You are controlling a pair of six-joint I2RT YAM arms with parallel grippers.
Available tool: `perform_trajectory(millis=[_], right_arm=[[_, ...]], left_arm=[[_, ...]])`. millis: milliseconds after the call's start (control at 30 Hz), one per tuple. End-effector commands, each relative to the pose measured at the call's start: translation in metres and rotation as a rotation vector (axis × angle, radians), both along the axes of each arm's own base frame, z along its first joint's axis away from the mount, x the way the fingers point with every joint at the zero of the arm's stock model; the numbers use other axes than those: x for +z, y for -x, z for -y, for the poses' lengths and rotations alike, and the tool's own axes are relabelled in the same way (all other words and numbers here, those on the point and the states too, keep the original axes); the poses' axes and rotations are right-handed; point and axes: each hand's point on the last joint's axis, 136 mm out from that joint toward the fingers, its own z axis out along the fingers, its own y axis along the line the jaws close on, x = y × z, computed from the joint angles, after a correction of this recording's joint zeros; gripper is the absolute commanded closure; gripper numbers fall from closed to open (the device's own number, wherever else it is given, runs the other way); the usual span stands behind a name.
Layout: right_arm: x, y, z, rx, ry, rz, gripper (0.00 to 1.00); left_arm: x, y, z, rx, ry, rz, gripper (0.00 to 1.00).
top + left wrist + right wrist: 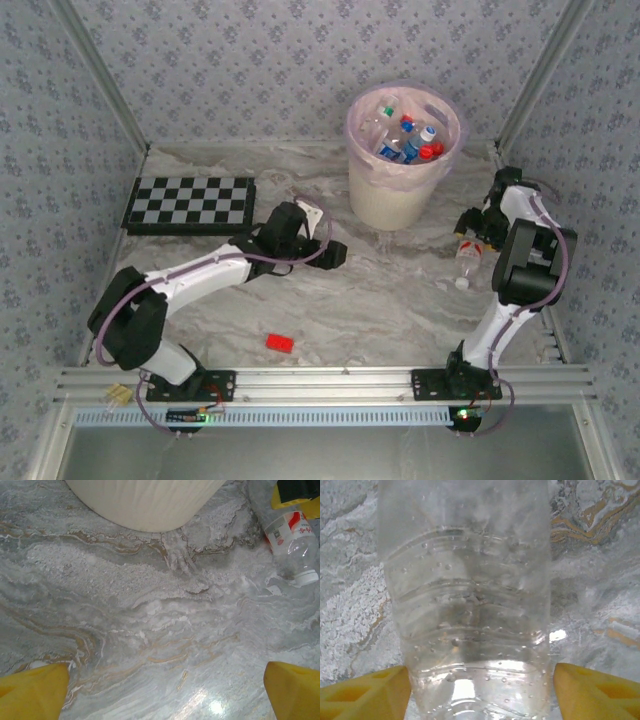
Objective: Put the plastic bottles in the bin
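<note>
Though red label [291, 526] unreadable, right tool [482, 690] flanks bottle [470, 605], clamp unclear; left tool [165, 692] apart.

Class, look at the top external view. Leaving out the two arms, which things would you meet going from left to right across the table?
checkerboard → small red block → bin → plastic bottle lying on the table
</note>
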Motion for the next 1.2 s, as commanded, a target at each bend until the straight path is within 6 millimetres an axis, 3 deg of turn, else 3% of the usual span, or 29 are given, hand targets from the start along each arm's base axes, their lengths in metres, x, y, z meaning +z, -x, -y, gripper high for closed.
perform_trajectory(millis=[0,233,367,533,633,733,933,1100,1167], right_arm=[[0.000,0.003,0.000,-0.012,0.010,-0.003,0.33],[-0.002,0.004,-0.006,-0.009,0.005,-0.001,0.36],[0.014,0.009,-0.003,-0.020,0.016,0.034,0.47],[0.046,0.016,-0.005,-0.017,0.024,0.090,0.48],[0.088,0.019,-0.006,-0.028,0.034,0.180,0.49],[0.142,0.024,-0.008,-0.061,0.043,0.307,0.51],[0.253,0.038,-0.030,-0.031,0.024,0.597,0.53],[0.351,0.024,-0.093,0.162,-0.238,0.936,0.55],[0.374,0.016,-0.111,0.228,-0.281,0.984,0.55]], left_arm=[[0.011,0.002,-0.011,0.015,-0.003,0.044,0.00],[0.015,0.009,-0.025,0.027,-0.036,0.057,0.00],[0.015,0.010,-0.034,0.051,-0.046,0.072,0.00],[0.011,0.010,-0.040,0.065,-0.071,0.065,0.00],[0.011,0.010,-0.042,0.068,-0.080,0.068,0.00],[0.013,0.007,-0.047,0.083,-0.088,0.083,0.00],[0.023,0.004,-0.056,0.110,-0.089,0.105,0.00],[0.026,0.002,-0.061,0.119,-0.080,0.113,0.00],[0.027,0.002,-0.061,0.120,-0.074,0.115,0.00]])
